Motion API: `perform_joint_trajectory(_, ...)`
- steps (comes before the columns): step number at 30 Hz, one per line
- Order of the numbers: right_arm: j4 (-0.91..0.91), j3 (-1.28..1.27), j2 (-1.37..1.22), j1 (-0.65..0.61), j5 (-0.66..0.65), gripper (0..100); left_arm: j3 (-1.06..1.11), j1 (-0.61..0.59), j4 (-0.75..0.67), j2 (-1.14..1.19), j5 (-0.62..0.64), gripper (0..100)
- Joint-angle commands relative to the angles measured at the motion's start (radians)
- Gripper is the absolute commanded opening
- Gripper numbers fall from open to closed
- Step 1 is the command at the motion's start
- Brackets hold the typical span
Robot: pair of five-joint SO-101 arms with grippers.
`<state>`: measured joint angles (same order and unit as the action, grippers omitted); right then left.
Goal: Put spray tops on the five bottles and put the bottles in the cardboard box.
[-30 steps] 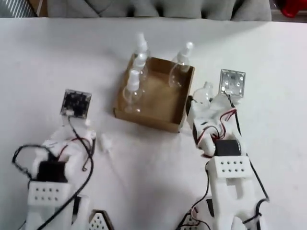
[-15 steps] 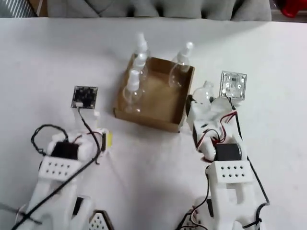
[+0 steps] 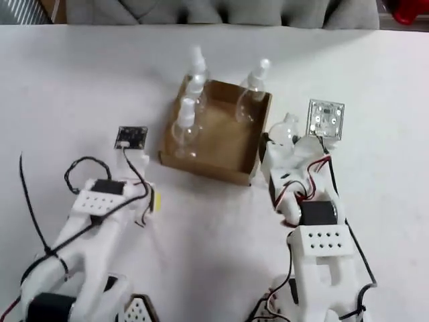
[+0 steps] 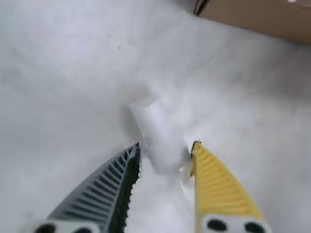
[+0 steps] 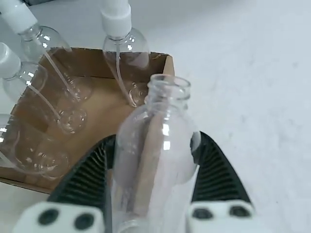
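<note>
at the left of the table (image 3: 214,235) the left arm (image 3: 100,215) leans forward, a black cable (image 3: 80,168) looped over its back and a small dark square board (image 3: 131,137) at its front end. the left jaws, one grey and one yellow, are spread to either side of a white spray top (image 4: 158,136) that lies on its side on the table; the tips sit close against it, and i cannot tell whether they press on it. a corner of the cardboard box (image 4: 252,19) shows beyond it, apart from it.

in the middle stands the cardboard box (image 3: 208,168), open on top. bottles with white spray tops stand upright in it: three along the left wall (image 3: 184,127) up to the far left corner (image 3: 194,74), one at the far right corner (image 3: 251,94). their thin dip tubes show through the clear plastic in the right wrist view.

just beside the box's right wall the right arm (image 3: 315,228) carries red and black wires and a pale square board (image 3: 326,117). the right jaws are pinching a clear bottle (image 5: 153,141) by its body, upright, its neck open and bare. the box wall (image 5: 167,65) stands between this bottle (image 3: 285,131) and the capped ones.

a grey cushion edge (image 3: 201,10) runs along the far side, a red thing (image 3: 410,10) at its right end.
</note>
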<state>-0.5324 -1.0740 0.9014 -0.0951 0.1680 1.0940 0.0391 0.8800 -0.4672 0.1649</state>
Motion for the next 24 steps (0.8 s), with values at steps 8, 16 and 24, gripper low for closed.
perform_joint_trajectory(8,0.019,0.006,0.027,0.005,0.003,1.6,-0.118,0.01,-0.008,0.176,0.095,28)
perform_joint_trajectory(16,0.018,0.005,0.027,0.005,0.003,1.6,-0.144,0.015,-0.015,0.219,0.095,22)
perform_joint_trajectory(24,0.015,0.005,0.03,0.01,0.003,1.6,-0.183,0.015,-0.034,0.272,0.091,6)
